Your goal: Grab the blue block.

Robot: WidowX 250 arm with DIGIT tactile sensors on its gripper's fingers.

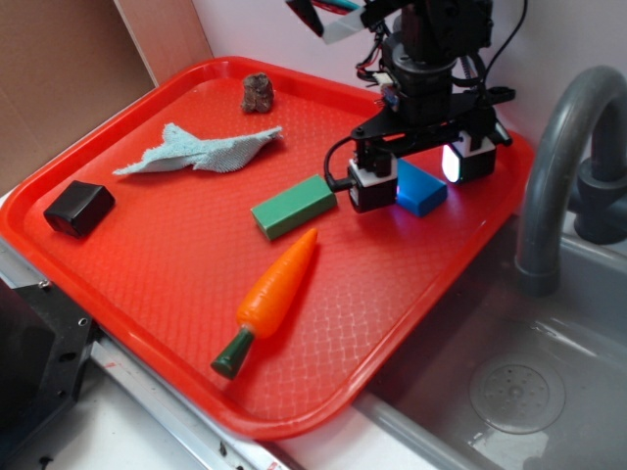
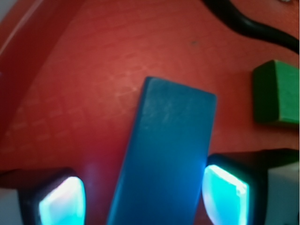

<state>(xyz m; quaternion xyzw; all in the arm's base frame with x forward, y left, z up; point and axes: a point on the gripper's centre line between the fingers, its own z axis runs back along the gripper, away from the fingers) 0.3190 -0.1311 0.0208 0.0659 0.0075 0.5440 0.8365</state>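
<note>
Evidently, the approach step was complete and the closing step was in hand: the pincer (image 1: 413,176) was held spread, its two glowing pads straddling the blue block (image 1: 421,188), which lay flat on the red tray (image 1: 147,117) just right of the green block (image 1: 294,207). In the wrist view the blue block (image 2: 164,154) was seen between the pads, the right pad (image 2: 225,194) nearly at its edge and the left pad (image 2: 61,201) apart from it, so no squeeze had yet been made. The next move was judged to call for a small sideways centring and then closure across the block's narrow width, followed by a lift.

Counted on the tray, relative to the green block: one blue block, one carrot (image 1: 269,299) just below, one black block (image 1: 78,208) far left, one cloth (image 1: 201,149) above left, one brown lump (image 1: 258,92) further above. One sink (image 1: 549,382) and one grey faucet (image 1: 560,147) stood well to the right.
</note>
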